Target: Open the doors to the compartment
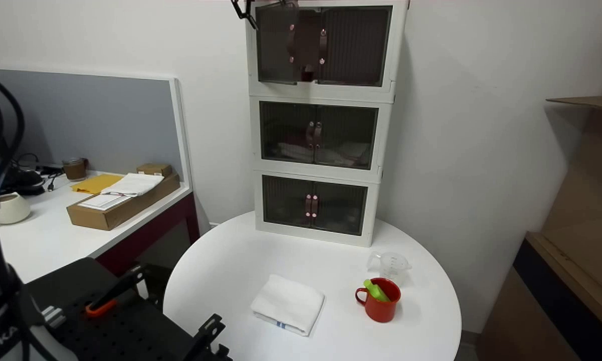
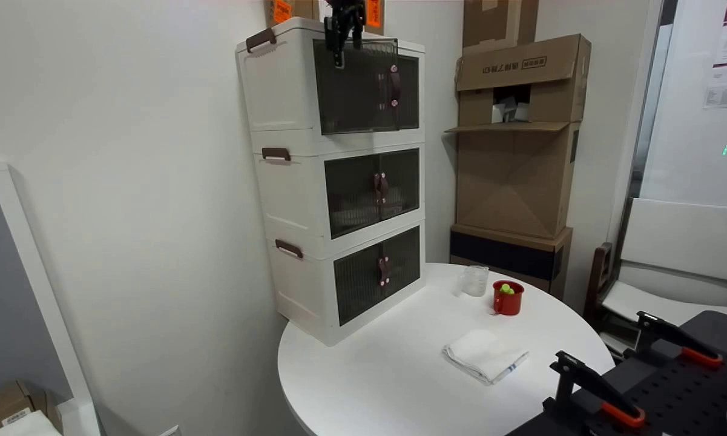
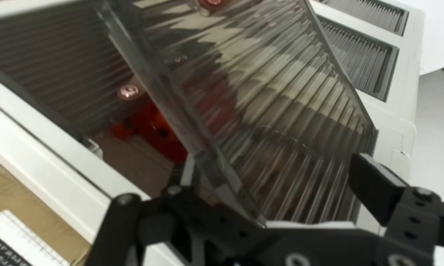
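Watching remotely, I see one smoky, translucent ribbed door (image 1: pixel 274 52) ajar on the white-framed top compartment (image 1: pixel 394 50), its twin (image 1: pixel 357 50) closed, my black gripper (image 3: pixel 275 171) spread astride the ajar door.

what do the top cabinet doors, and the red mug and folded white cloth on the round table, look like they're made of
Top cabinet doors: probably plastic, smoky and translucent; the wrist view shows ribs with blurred shapes behind.
Red mug: perhaps enamelled metal or glazed ceramic; its smooth, even red surface fits either.
Folded white cloth: matte fabric, likely cotton; it folds softly, with blue stripes.
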### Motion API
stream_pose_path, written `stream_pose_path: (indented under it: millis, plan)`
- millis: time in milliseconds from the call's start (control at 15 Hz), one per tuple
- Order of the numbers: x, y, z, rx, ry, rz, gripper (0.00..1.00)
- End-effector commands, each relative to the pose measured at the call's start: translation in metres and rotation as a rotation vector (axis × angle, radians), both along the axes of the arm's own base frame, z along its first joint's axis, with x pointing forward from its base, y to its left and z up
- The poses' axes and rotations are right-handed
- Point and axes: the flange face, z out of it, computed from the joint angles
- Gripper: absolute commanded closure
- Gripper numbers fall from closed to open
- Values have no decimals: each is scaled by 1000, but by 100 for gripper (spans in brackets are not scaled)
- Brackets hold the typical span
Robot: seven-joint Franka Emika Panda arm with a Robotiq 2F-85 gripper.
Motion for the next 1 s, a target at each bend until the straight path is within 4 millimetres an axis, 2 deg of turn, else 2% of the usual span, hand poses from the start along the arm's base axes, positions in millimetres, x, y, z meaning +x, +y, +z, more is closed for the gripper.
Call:
stream_pose_path:
  millis: [0,267,467,933]
  plan:
    - [-15,14,-4,-27,20,-164,0]
    - [-25,27,-13,-16,72,-269,0]
    - [-29,33,-11,10,69,-342,0]
    - [-38,49,7,88,30,-379,0]
